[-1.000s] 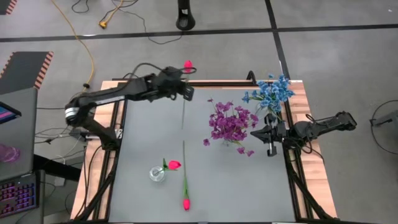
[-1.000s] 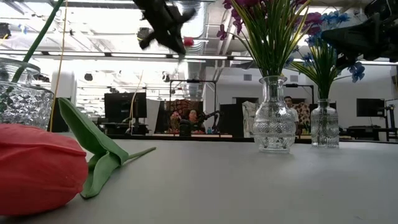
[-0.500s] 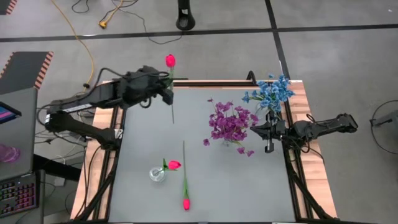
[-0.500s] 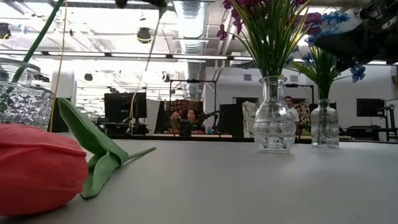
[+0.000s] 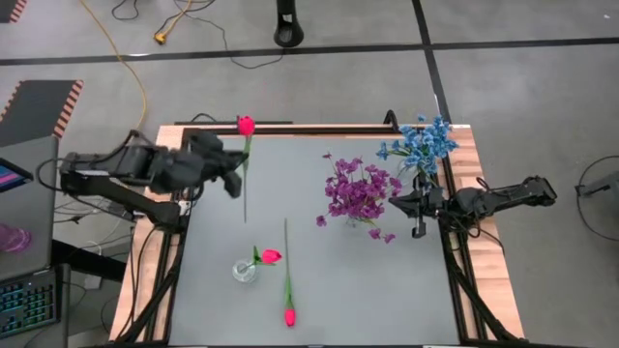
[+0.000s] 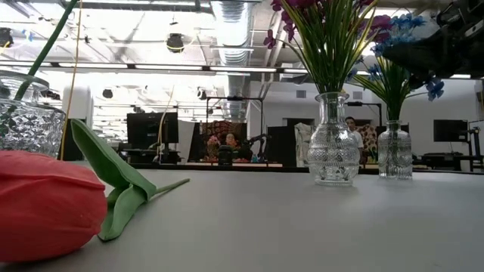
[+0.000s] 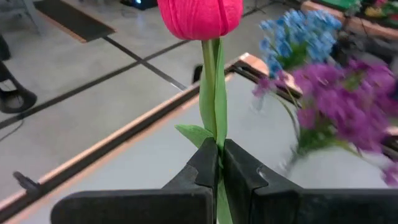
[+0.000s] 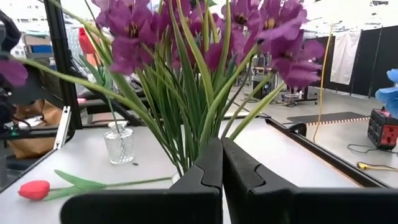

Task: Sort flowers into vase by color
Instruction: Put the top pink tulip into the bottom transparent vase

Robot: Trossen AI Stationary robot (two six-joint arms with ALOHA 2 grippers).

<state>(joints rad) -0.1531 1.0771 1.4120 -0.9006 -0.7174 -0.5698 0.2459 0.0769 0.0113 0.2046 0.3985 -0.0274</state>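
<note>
Left gripper (image 7: 219, 163) pinched a tulip (image 5: 246, 126) stem, held over the table's (image 5: 319, 290) left edge, left of the purple vase (image 5: 360, 191). Right gripper (image 5: 418, 205) waited, fingers pressed together, empty, just right of that vase.

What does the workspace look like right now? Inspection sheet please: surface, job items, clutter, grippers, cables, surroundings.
Surface: grey table top in a wooden frame.
Job's things: purple flowers in a glass vase; blue flowers in a vase at the back right; small glass vase holding one pink tulip; second tulip lying flat beside it; third tulip held above the table's left side.
Clutter: nothing seen.
Grippers: left gripper shut on the held tulip's stem; right gripper shut, empty, beside the purple flowers.
Cables: yellow cord on the floor behind the table.
Surroundings: laptop at the left; people far behind in the low view.
</note>
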